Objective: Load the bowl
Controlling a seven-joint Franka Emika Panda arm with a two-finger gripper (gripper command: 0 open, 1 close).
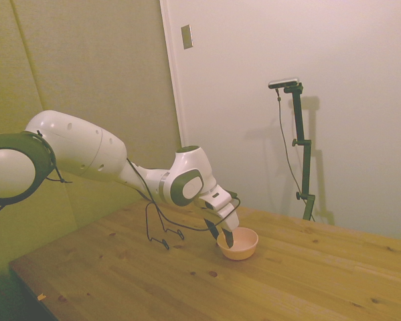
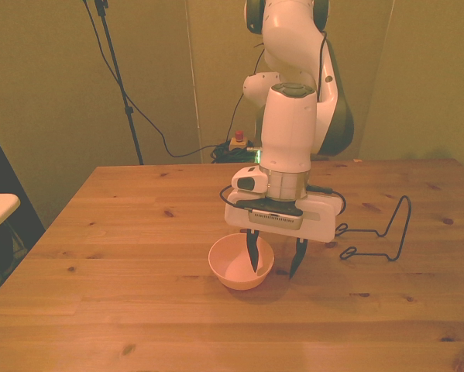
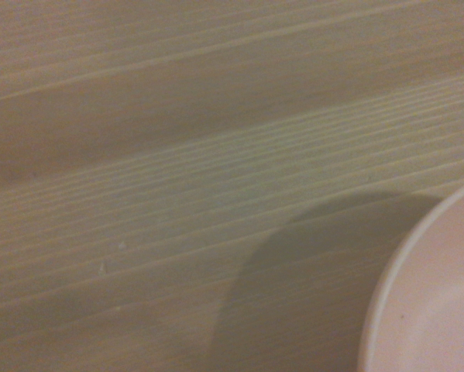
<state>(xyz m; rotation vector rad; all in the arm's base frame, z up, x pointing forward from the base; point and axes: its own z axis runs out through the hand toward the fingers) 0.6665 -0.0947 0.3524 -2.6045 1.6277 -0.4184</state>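
The small pale pink bowl [image 2: 235, 267] sits upright on the wooden table near its middle, and nothing shows inside it. My gripper [image 2: 275, 261] points down at the bowl's side toward the front view's right. It is open and straddles the rim: one finger [image 2: 252, 254] dips inside the bowl, the other stays outside, and neither visibly presses the wall. In the side view the bowl [image 1: 240, 245] lies just beyond the gripper [image 1: 223, 237]. A curved piece of the bowl's rim [image 3: 417, 294] fills one corner of the wrist view, with its shadow on the wood.
A thin black wire rack [image 2: 387, 232] stands on the table at the front view's right of the bowl, also seen as the wire rack [image 1: 161, 229] behind the arm in the side view. Bare wooden table [image 2: 139, 232] surrounds both.
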